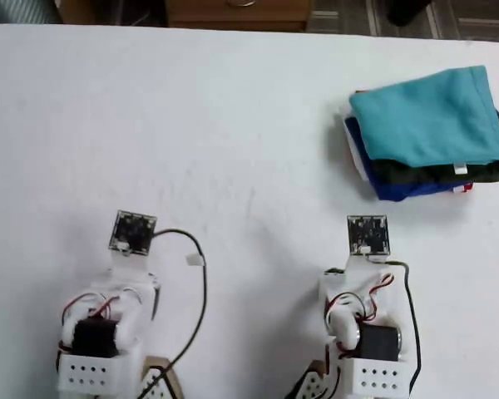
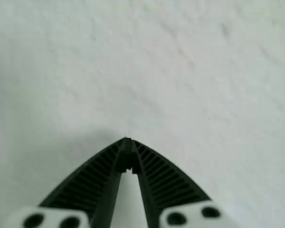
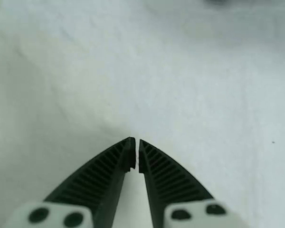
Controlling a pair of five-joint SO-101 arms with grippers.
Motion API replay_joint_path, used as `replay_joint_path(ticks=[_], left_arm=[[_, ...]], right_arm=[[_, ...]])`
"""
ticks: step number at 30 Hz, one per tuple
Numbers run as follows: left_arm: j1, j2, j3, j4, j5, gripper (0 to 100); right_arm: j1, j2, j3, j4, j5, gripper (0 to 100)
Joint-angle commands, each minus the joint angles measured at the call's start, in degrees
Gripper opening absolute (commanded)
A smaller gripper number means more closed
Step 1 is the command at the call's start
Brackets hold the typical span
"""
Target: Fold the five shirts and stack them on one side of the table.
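The left gripper (image 2: 127, 142), black with ribbed fingers, is clenched on nothing, its tips pressed together above bare tabletop. The right gripper (image 3: 136, 145) is of the same make. It is also closed and empty, and only a thin slit is left between its tips. Nothing is held by either one, which fits a resting pose more than a working one.

Under both grippers the flat white table (image 1: 233, 125) is seen. In the high view the two arms are parked side by side, folded low. One arm (image 1: 362, 332) is near the pile of folded shirts (image 1: 428, 133), and the other arm (image 1: 108, 324) is well apart from it. Neither touches the pile.

The pile is topped by a teal cotton shirt (image 1: 432, 112), and a dark shirt (image 1: 482, 173) and a blue shirt (image 1: 399, 187) are laid under it. At the pile's edges thin strips of white and orange cloth are noticed, probably the lowest shirts, though the layers cannot be counted with certainty. No loose shirt is seen beside the pile.

The pile is judged to be put aside on purpose, so that the area beside it is kept free for folding. The task is judged finished or nearly so.
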Motion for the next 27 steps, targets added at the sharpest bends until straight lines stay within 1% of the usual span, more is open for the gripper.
replay_joint_path(ticks=[1, 6, 27], left_arm=[[0.0, -1.9, 1.2, -1.0, 0.3, 3], [-2.6, -1.6, 1.2, -1.0, 0.3, 3], [-2.5, -1.6, 1.2, -1.0, 0.3, 3]], right_arm=[[-0.1, -1.0, 0.4, 0.5, -0.3, 1.9], [-0.3, -0.8, 0.4, 0.5, -0.3, 1.9], [-0.3, -0.8, 0.4, 0.5, -0.3, 1.9]])
